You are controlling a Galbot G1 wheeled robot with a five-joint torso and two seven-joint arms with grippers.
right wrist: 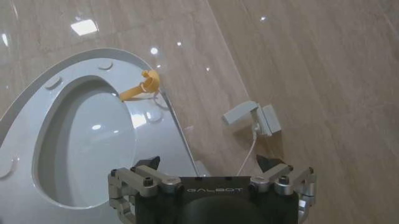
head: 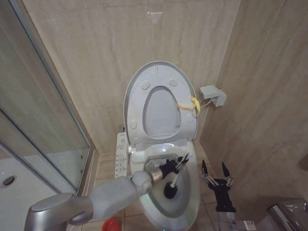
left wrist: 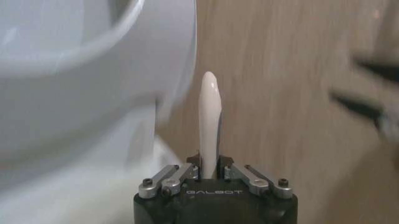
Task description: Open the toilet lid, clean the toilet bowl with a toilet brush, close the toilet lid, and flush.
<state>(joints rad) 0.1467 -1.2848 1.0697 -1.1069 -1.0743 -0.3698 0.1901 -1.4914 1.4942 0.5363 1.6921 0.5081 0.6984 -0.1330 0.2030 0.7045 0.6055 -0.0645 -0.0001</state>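
The left gripper [left wrist: 210,173] has its fingers [left wrist: 236,171] closed tight on the thin pale handle of the toilet brush [left wrist: 210,122], which projects straight out between them. In the head view the left gripper [head: 176,165] is positioned over the toilet bowl [head: 190,196], with the brush's black bristle head [head: 170,191] down inside the basin, toward its middle. The silver left arm [head: 75,207] reaches in from the lower left across the floor. The right gripper [head: 214,171] sits just beside the bowl's right side, pointing upward, its fingers [head: 204,169] spread well apart and holding nothing; the right wrist view confirms both fingers [right wrist: 147,164] apart with open space between them. The toilet lid [head: 155,71] stands upright against the tiled wall, with the seat ring [head: 137,114] raised flat against it and round bumpers visible. A yellow clip [head: 191,104] is attached at the right edge of the raised seat. A small grey wall box [head: 212,95] with a cord is mounted to the right of the lid. A button panel [head: 121,154] runs along the bowl's left side. A red holder [head: 111,230] stands on the floor left of the bowl. A glass shower enclosure [head: 27,106] occupies the left.
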